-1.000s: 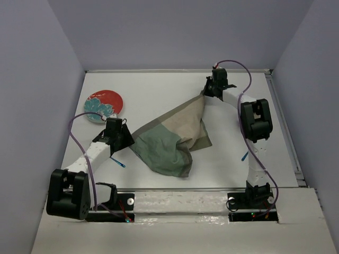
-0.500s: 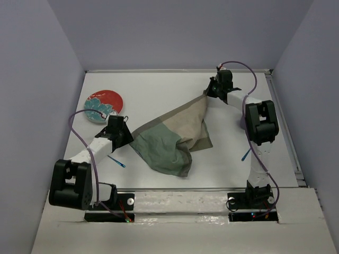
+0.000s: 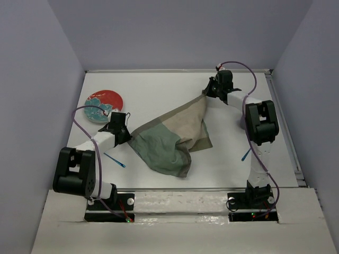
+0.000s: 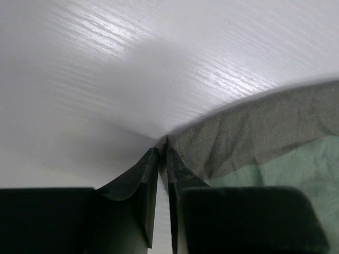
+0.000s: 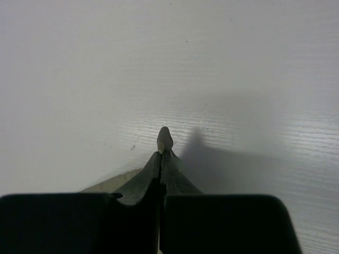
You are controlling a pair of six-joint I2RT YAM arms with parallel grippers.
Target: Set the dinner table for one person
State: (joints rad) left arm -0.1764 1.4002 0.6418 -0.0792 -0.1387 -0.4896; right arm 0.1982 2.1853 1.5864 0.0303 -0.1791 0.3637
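A crumpled green-and-beige cloth mat [image 3: 175,138] lies mid-way across the white dinner table [image 3: 159,84]. My left gripper [image 3: 127,136] sits at the mat's left corner. In the left wrist view its jaws [image 4: 162,153] are pinched together on the grey-green hem of the mat [image 4: 249,132]. My right gripper [image 3: 206,94] holds the mat's far right corner lifted off the table. In the right wrist view it [image 5: 160,156] is shut, with a beige tip of the mat [image 5: 164,138] poking out past the fingertips.
A red plate with a teal pattern [image 3: 104,105] lies at the back left, just beyond the left arm. One blue utensil [image 3: 115,160] lies near the left arm, another [image 3: 245,154] by the right arm. Walls enclose the table on three sides.
The left arm has slid forward to the mat's left corner and its jaws have closed on it. The right gripper shifted slightly right, still holding its corner.
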